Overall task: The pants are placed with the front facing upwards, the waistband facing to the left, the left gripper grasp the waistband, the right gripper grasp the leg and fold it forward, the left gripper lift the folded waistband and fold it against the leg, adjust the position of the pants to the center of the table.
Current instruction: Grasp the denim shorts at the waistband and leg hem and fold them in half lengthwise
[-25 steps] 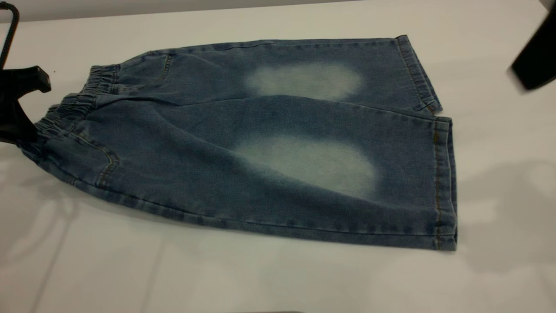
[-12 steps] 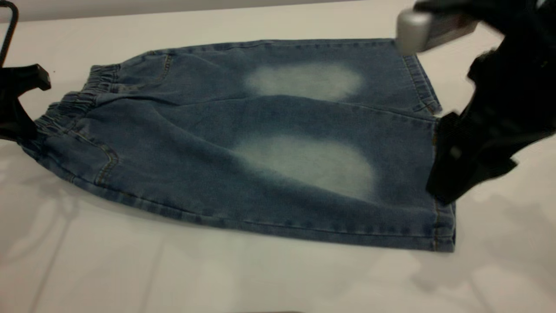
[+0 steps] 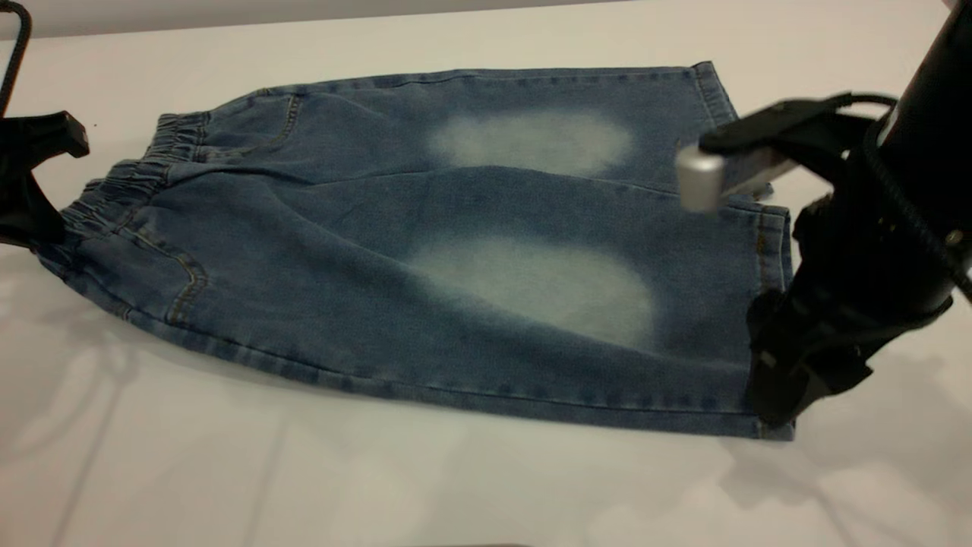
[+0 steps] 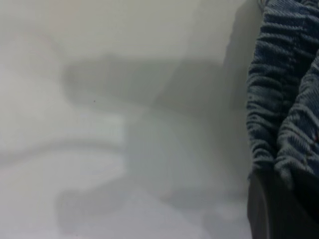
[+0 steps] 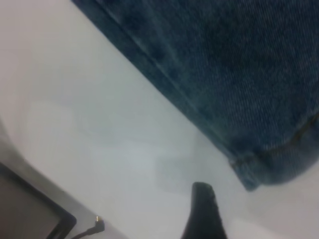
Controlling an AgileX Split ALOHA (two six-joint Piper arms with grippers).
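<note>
well, no writing shows on the pants (image 3: 425, 251); right pincer (image 3: 771, 406) at hem.

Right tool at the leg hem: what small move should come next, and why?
Probably lower the right tool the last bit and close on the near corner of the leg hem. It hangs at that corner, the pants lie flat and unfolded, and the left tool is already at the waistband.

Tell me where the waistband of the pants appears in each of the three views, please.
Exterior view: the waistband is at the far left, beside the left gripper.
Left wrist view: waistband at the right edge.
Right wrist view: not in it; only the leg shows.
Shared landmark: the white table.
</note>
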